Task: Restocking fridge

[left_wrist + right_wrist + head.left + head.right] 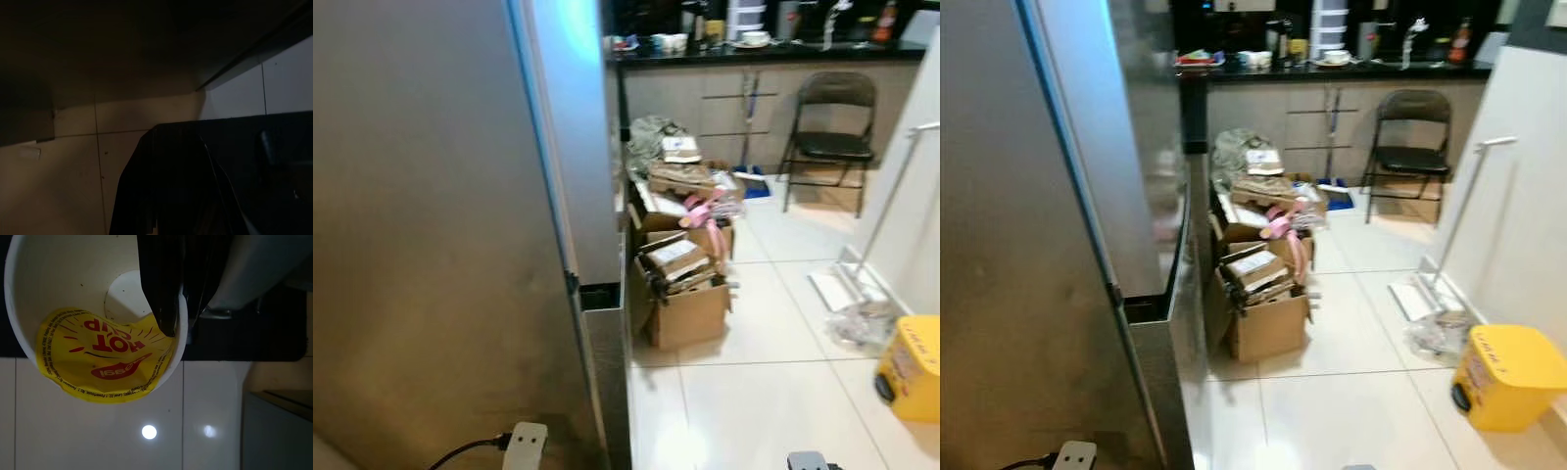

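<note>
Right wrist view: right claw (pixel 168 308) pinches rim of noodle cup (pixel 98 318) (yellow lid peeled). Fridge (pixel 431 245) at 9 o'clock, door closed; stocking not begun. Left claw (pixel 171 196) unreadable, dark.

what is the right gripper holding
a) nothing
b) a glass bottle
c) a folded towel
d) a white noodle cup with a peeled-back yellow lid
d: the right wrist view shows a black finger hooked over the rim of a white cup whose yellow "hot cup" lid is peeled back.

open cardboard boxes (pixel 680 284) w/ clutter, folding chair (pixel 829 137), yellow bin (pixel 1506 377).
</note>
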